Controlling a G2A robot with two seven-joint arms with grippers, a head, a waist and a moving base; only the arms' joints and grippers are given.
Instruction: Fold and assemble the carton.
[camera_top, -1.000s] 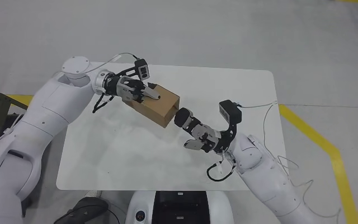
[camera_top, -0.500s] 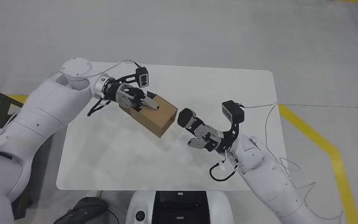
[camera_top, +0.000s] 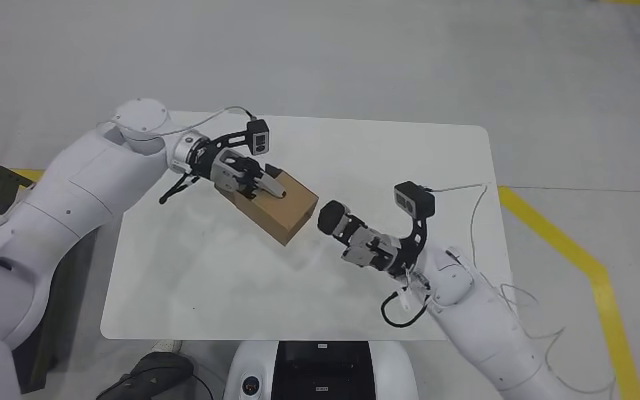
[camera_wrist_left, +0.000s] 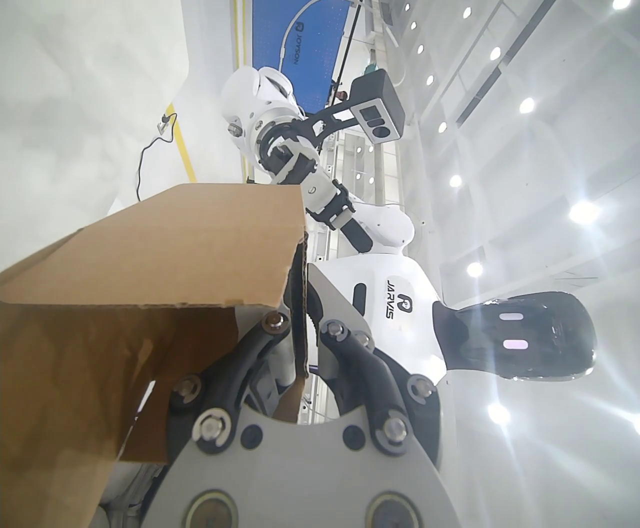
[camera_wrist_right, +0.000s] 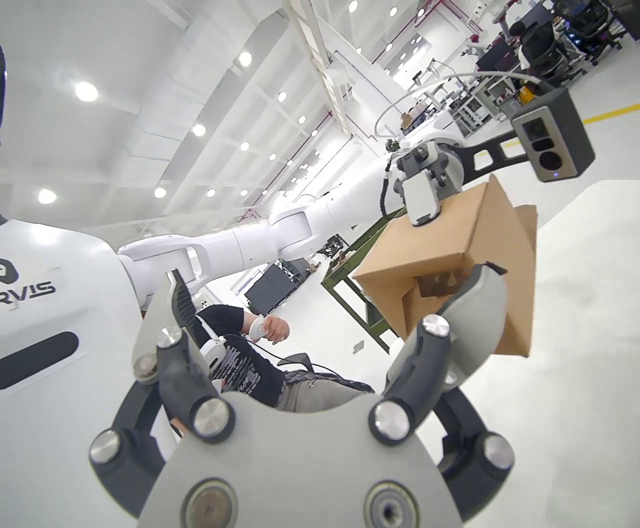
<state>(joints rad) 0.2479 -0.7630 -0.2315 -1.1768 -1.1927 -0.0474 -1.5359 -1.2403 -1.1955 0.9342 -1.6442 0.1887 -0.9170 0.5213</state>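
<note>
A brown carton (camera_top: 281, 207) is held above the white table (camera_top: 430, 170), left of its middle. My left gripper (camera_top: 258, 181) is shut on the carton's upper wall from the far left end. In the left wrist view a cardboard panel (camera_wrist_left: 150, 250) sits clamped between the fingers (camera_wrist_left: 272, 327). My right gripper (camera_top: 330, 216) is at the carton's right end, open. In the right wrist view its fingers (camera_wrist_right: 480, 295) stand wide apart, one of them in front of the carton's (camera_wrist_right: 445, 245) open end with its loose flaps. The left gripper (camera_wrist_right: 422, 197) grips the carton's top there.
The table's right half and front strip are bare. A cable (camera_top: 470, 195) trails from the right arm across the table's right edge. A dark green frame (camera_wrist_right: 350, 285) stands on the floor beyond the table's left side.
The left gripper has turned and drawn the carton slightly toward the table's front left. The right gripper has stayed close to the carton's right end, following it a little.
</note>
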